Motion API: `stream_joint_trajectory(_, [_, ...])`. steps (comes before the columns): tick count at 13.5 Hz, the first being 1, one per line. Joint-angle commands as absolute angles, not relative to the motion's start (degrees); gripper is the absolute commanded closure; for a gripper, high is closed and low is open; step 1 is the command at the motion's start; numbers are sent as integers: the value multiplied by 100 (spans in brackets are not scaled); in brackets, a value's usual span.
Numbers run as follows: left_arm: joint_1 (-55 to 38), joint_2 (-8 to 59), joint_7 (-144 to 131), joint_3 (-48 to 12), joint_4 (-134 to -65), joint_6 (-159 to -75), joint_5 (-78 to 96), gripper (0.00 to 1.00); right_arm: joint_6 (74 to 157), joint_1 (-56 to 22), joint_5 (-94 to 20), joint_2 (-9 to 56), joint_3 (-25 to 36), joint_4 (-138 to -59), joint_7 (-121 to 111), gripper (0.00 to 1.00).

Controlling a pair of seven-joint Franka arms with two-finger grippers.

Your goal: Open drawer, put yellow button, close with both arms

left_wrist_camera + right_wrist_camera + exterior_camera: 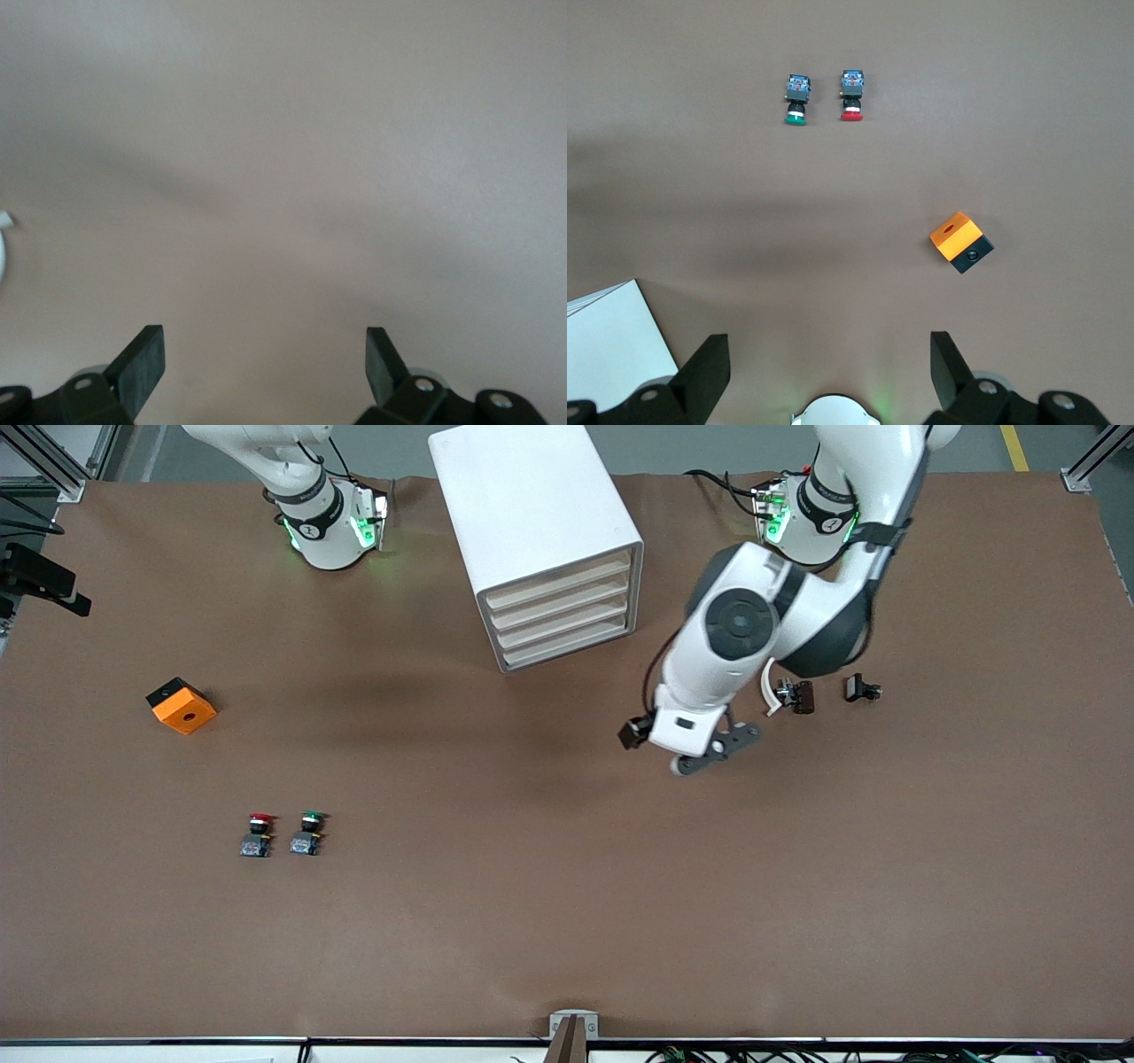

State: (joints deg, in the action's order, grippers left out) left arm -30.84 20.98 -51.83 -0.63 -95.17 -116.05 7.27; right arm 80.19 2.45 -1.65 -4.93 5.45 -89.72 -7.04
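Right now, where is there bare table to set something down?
Bare mat lies between the cabinet and the front edge, past the red button and green button. Crowded: by the small black parts under the left gripper.

Bare table (567,850) lies open before the cabinet (540,540); buttons (282,834) stand well apart.

Brown table (567,921) carries cabinet (532,522), orange block (182,706), 2 buttons (282,834).

Brown table covering (549,921), creased; grey floor (709,447) past edge; aluminium frame posts (53,460) at corners.
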Motion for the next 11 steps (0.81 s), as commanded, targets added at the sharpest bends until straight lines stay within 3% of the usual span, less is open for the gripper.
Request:
stream_joint_trajectory(1, [-2577, 1364, -4013, -123, -10229, -11575, 633, 0, 8103, 193, -193, -650, 562, -9132, -633, 0])
stream_joint_trajectory(7, [-1557, 388, -1683, -132, -11529, -11645, 633, 0, 8165, 202, -167, -659, 528, -9114, -729, 0])
stream_joint_trajectory(11, [-924, -51, -303, -141, -12022, -11654, 633, 0, 8174, 176, -132, -677, 501, -9071, -730, 0])
